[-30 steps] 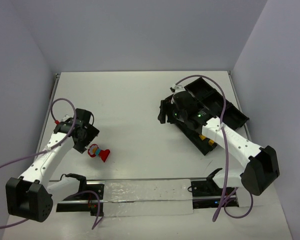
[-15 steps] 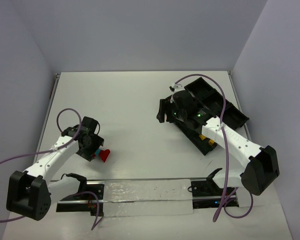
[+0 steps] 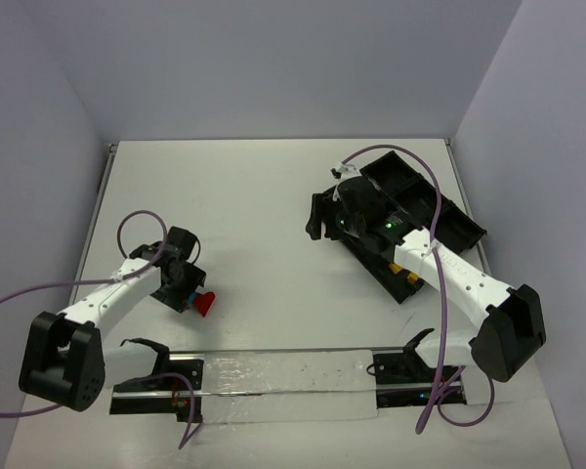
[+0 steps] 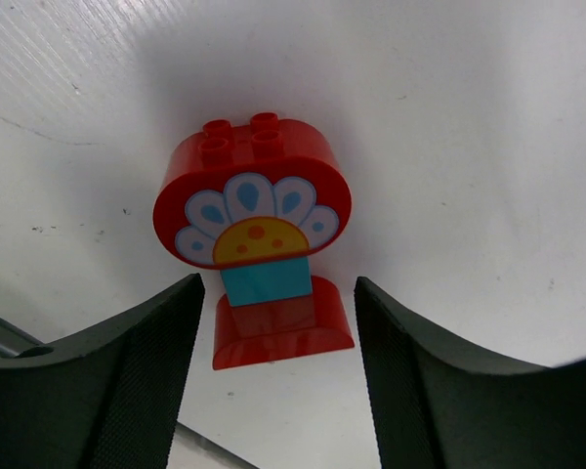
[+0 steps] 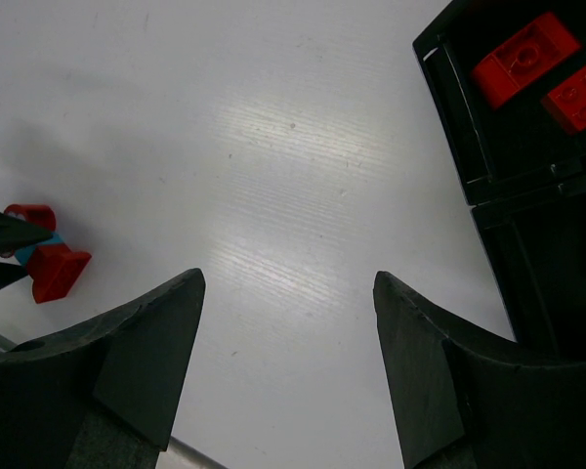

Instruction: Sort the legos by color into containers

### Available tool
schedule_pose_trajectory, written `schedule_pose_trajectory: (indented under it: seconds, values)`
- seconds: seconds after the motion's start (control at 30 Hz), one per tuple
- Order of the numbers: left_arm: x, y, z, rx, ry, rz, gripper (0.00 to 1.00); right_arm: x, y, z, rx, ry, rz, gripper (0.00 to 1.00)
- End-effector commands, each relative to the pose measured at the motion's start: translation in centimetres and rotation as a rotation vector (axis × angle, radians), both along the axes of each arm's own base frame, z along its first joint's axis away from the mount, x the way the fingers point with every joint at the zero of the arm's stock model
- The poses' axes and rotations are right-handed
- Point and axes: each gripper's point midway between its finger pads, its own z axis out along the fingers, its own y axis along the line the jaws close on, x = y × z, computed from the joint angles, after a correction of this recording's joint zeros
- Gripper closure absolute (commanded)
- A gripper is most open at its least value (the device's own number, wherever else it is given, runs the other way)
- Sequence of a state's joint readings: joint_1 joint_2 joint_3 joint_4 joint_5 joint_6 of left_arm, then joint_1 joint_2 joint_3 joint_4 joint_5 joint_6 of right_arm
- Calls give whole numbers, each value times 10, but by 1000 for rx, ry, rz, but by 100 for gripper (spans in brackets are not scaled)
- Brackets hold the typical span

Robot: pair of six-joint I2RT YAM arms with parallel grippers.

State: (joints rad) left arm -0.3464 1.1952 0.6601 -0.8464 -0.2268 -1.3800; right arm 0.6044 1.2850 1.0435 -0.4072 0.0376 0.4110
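- The left pincer (image 4: 278, 283) is spread, one jaw on each side of the lego clump (image 4: 259, 244), and nothing is pinched. Only slim gaps show, and at the right-hand jaw I cannot tell a gap from contact.
- The clump lies flat on the surface (image 4: 488, 117), on the left side, with its printed flower face up. It is a rounded red piece, then a cyan brick (image 4: 266, 280), then a red base (image 4: 283, 332).
- Its long axis runs straight out from the pincer, across the line on which the jaws close. The jaws therefore bracket the base end, and the studded red piece lies beyond the fingertips.
- The left arm is by far the nearer, so this grasp looks to be its job.
- The right pincer (image 5: 288, 278) is spread and empty. It hangs over bare surface just beside the tray (image 5: 449, 107), well apart from the clump.
- The tray sits at the right and holds two red bricks (image 5: 525, 47) in one compartment.
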Motion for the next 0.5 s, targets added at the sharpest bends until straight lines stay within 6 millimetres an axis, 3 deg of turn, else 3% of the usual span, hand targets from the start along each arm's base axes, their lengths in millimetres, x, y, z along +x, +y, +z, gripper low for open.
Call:
schedule_pose_trajectory:
  seconds: [0.0, 0.17, 0.47]
  values:
    - [9, -7, -1, -11, -16, -3, 32, 5, 4, 24, 38, -59, -5, 22]
    - [6, -11, -10, -21, -10, -14, 39, 4, 2, 25, 34, -66, -13, 22]
    - [33, -17, 2, 3, -50, -81, 76, 0, -4, 32, 40, -85, -24, 22]
